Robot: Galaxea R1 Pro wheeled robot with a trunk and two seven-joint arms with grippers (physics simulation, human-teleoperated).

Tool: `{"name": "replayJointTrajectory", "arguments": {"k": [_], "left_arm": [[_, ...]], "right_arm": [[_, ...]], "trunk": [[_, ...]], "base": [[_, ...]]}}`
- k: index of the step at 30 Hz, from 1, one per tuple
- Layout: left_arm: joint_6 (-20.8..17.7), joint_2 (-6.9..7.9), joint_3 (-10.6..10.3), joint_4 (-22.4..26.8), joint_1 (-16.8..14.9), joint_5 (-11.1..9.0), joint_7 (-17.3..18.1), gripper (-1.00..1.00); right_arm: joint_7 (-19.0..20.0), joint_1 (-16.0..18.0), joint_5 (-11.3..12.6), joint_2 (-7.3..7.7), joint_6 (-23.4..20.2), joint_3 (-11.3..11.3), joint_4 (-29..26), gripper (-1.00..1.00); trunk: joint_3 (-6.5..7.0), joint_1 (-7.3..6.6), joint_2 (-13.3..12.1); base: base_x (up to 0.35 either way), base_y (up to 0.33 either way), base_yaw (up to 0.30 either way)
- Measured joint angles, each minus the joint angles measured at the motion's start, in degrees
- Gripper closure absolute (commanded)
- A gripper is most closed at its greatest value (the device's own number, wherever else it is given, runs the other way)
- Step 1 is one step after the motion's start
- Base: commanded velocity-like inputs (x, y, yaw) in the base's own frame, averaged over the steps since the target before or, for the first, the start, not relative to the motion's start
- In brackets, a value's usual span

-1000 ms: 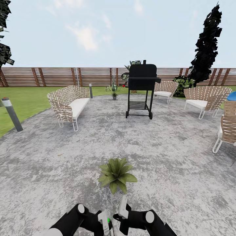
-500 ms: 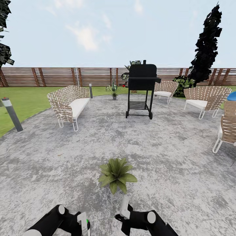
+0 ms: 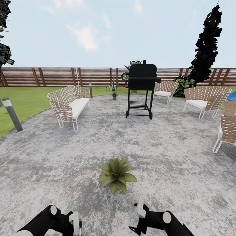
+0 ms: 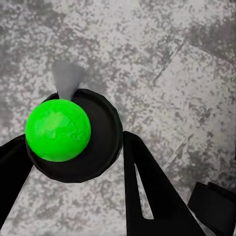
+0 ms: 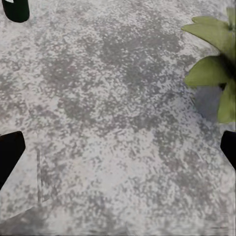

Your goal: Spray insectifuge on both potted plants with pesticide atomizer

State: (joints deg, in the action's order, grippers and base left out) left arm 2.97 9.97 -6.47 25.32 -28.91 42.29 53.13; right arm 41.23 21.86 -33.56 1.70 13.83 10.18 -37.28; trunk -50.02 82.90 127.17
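Note:
A low potted plant point(image 3: 116, 175) with a rosette of plain green leaves stands on the stone patio just ahead of both arms; its leaves point(image 5: 211, 69) also edge the right wrist view. A second small potted plant point(image 3: 113, 89) stands far back at the patio's rim, left of the grill. My left gripper point(image 3: 76, 224) is low on the left, shut on the pesticide atomizer point(image 4: 73, 135), a dark round bottle seen from above with a bright green ball on top and a grey cone beside it. My right gripper point(image 3: 140, 209) is open over bare stone.
A black grill point(image 3: 141, 90) stands mid-patio. A wicker sofa point(image 3: 67, 103) is on the left, with wicker chairs point(image 3: 205, 98) on the right. A grey post point(image 3: 11, 113) marks the lawn edge. The wooden fence point(image 3: 49, 77) closes the back.
My left gripper with the atomizer has swung left, away from the plant. My right gripper has shifted right and slightly lower. The plants have not moved.

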Motion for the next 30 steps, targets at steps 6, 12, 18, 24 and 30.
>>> {"name": "replayJointTrajectory", "arguments": {"k": [6, 12, 18, 24, 30], "left_arm": [[-0.06, -0.56, 4.68, -0.36, 0.16, -0.46, -7.19, 1.0], [-1.61, -0.67, 12.11, -4.81, 0.13, -0.66, -11.89, 1.0], [-6.66, -0.99, 16.4, -5.55, 0.07, -0.45, -14.38, 1.0], [-16.45, -1.67, 18.59, -4.69, -0.62, -3.72, -14.51, 1.0], [-19.22, -2.41, 18.33, -3.02, -0.57, -3.74, -14.51, 1.0]], "right_arm": [[-7.78, -0.21, -0.04, 1.47, 0.33, -11.63, 9.23, -1.0], [-20.1, -0.39, 0.19, 3.35, 1.35, -15.74, 18.96, -1.0], [-36.3, -0.56, 1.34, 3.53, 7.47, -23.81, 23.33, -1.0], [-42.73, -0.62, 3.26, 3.09, 8.1, -31.45, 23.64, -1.0], [-43.03, -0.61, 4.94, 3.11, 8.08, -36.49, 23.71, -1.0]], "trunk": [[0.0, 0.0, 0.0], [0.0, 0.0, 0.0], [0.0, 0.0, 0.0], [0.0, 0.0, 0.0], [0.0, 0.0, 0.0]], "base": [[0.0, 0.0, 0.0], [0.0, 0.0, 0.0], [0.0, 0.0, 0.0], [0.0, 0.0, 0.0], [0.03, 0.0, 0.0]]}}
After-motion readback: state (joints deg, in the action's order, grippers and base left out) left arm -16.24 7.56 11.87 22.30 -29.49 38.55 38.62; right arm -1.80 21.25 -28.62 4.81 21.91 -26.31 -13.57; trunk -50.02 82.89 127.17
